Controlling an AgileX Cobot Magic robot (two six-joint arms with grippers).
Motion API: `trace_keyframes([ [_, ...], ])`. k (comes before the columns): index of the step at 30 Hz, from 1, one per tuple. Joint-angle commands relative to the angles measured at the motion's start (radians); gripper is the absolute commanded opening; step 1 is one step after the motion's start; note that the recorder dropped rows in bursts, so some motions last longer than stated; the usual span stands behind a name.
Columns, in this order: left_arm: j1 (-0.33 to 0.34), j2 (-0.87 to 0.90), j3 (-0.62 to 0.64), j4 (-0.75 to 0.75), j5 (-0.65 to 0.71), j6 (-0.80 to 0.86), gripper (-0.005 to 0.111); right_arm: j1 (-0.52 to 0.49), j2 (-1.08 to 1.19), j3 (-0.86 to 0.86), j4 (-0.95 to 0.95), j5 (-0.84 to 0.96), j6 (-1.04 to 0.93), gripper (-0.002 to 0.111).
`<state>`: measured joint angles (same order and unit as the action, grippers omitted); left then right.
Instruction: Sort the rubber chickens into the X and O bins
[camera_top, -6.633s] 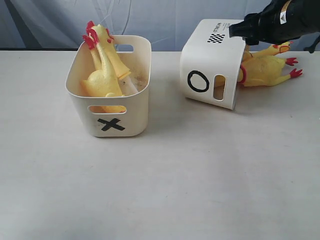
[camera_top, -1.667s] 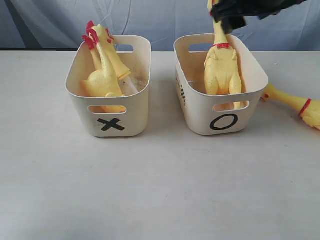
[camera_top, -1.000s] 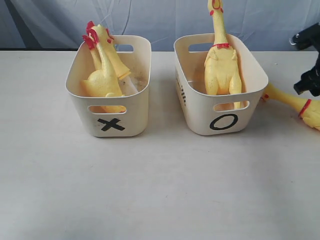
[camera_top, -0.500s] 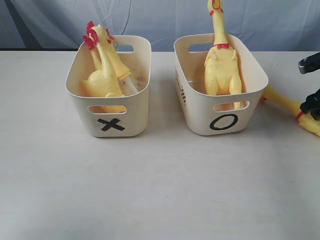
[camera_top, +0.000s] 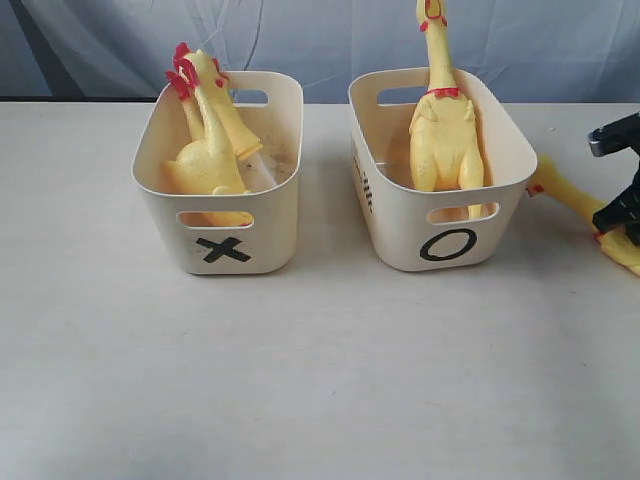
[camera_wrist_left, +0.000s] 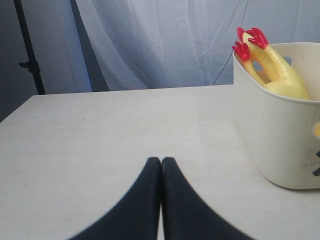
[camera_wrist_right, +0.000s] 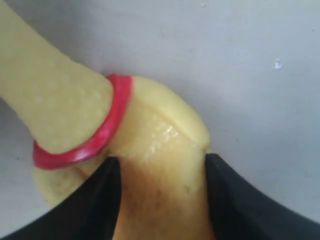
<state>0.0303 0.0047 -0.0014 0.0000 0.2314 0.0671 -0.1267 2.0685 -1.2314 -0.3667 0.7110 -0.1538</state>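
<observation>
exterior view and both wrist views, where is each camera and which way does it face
Exterior: before the table, facing X bin, O bin, curtain; right hand at edge.
Left wrist: low over table, facing X bin; shut left hand.
Right wrist: close above loose chicken; hand straddles it.
Shared: exterior and right wrist both show that chicken.

Long yellow rubber chickens (camera_top: 445, 150) with red combs and red neck bands showed bright beside a cream-white plastic tub marked with a black X (camera_top: 270, 215), its twin marked with a black O (camera_top: 395, 225), a pale beige tabletop (camera_top: 320, 380) and a grey-blue curtain (camera_top: 310, 40).
</observation>
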Motion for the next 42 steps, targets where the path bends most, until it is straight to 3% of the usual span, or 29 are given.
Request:
trace_keyframes([
  [1, -0.005, -0.005, 0.001, -0.006, 0.0, -0.003, 0.0, -0.012, -0.054, 0.041, 0.033, 0.177, 0.027, -0.001],
  [15, -0.005, -0.005, 0.001, -0.006, 0.0, -0.003, 0.0, -0.012, -0.535, -0.137, 0.148, 0.159, 0.01, -0.001],
  [19, -0.005, -0.005, 0.001, -0.006, 0.0, -0.003, 0.0, -0.012, -0.598, -0.153, 0.418, 0.071, -0.026, -0.001],
  [24, -0.005, -0.005, 0.001, -0.006, 0.0, -0.003, 0.0, -0.012, -0.629, -0.153, 1.057, 0.019, -0.332, -0.001],
  [27, -0.005, -0.005, 0.001, -0.006, 0.0, -0.003, 0.0, 0.022, -0.616, -0.153, 1.239, -0.002, -0.436, -0.001],
  [40, -0.005, -0.005, 0.001, -0.006, 0.0, -0.003, 0.0, 0.232, -0.391, -0.153, 1.254, -0.111, -0.429, -0.001],
  [42, -0.005, -0.005, 0.001, -0.006, 0.0, -0.003, 0.0, 0.238, -0.361, -0.153, 1.264, -0.094, -0.429, 0.006],
])
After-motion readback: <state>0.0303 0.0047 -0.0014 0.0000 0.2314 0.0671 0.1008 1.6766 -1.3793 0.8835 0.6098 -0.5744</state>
